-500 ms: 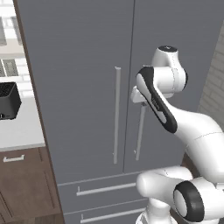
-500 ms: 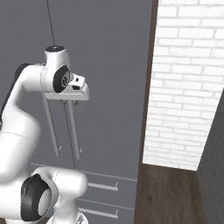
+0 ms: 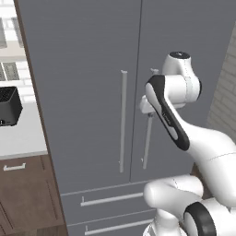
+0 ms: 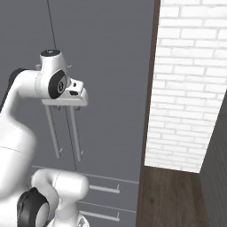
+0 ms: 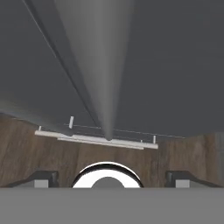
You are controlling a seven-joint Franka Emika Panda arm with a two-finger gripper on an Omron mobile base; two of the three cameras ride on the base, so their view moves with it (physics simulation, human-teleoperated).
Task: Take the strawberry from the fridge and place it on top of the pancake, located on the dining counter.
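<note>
Your gripper (image 5: 109, 177) sits against the right door handle (image 3: 146, 140) of the fridge (image 3: 87, 60), below its top; in the hand view its two fingertips (image 5: 41, 178) stand wide apart, spread, with the handle running down between them. Both fridge doors are closed, the left handle (image 3: 122, 120) just beside the seam. Two drawers (image 3: 108, 199) lie below. A brick wall (image 4: 190, 84) stands right of the fridge, a dark appliance (image 3: 9, 107) on the wall counter to its left
</note>
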